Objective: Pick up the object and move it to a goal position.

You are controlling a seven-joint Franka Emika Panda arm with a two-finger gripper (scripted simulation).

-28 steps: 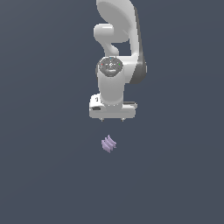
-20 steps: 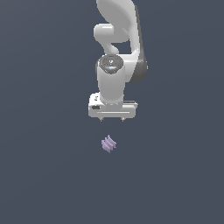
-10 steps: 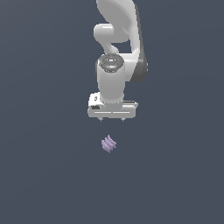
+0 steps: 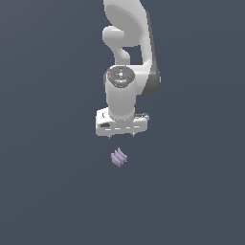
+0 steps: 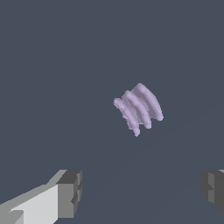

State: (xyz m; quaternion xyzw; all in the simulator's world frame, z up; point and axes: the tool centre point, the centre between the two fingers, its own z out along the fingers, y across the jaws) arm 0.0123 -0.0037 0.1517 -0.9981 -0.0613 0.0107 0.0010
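Note:
The object (image 4: pixel 119 157) is a tiny pale lavender piece with three ridged fins, lying on the dark grey floor. It also shows in the wrist view (image 5: pixel 138 108). My white gripper (image 4: pixel 121 136) hangs above it, a little behind it in the exterior view, apart from it. Its two short fingertips (image 4: pixel 111 136) point down and stand wide apart. In the wrist view the gripper (image 5: pixel 142 192) is open and empty, with the grey pads (image 5: pixel 71 192) spread to either side of the frame and the object lying ahead of the gap between them.
The floor (image 4: pixel 52 191) is a plain dark grey surface all around. The white arm (image 4: pixel 130 52) rises from the gripper toward the top of the exterior view.
The arm has leaned slightly forward and the gripper has come down a little toward the object. The object has not moved. The gripper stays open.

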